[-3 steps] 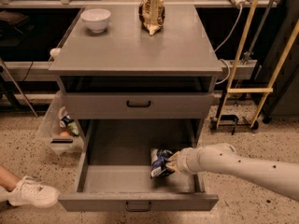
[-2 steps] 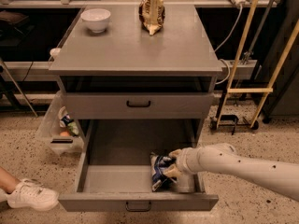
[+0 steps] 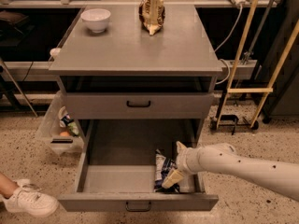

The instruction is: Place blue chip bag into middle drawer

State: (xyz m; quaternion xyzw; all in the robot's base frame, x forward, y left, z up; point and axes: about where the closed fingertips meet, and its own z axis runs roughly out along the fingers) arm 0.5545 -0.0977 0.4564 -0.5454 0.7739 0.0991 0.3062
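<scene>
The blue chip bag [image 3: 162, 168] rests on the floor of the open middle drawer [image 3: 112, 178], at its front right, near the front wall. My gripper [image 3: 171, 165] reaches in from the right, low inside the drawer, right against the bag's right side. Its fingers [image 3: 172, 177] are spread apart, one behind the bag and one at its front. The bag's right edge is partly hidden by the gripper.
The shallower drawer front [image 3: 138, 104] above is closed. A white bowl [image 3: 96, 19] and a brown-and-gold bag [image 3: 152, 13] stand on the cabinet top. A plastic bin [image 3: 58, 129] sits left of the cabinet; a person's shoe [image 3: 29, 202] is at lower left.
My gripper lowered the bag from just above the drawer floor onto it and toward the front. The fingers have spread apart from the bag.
</scene>
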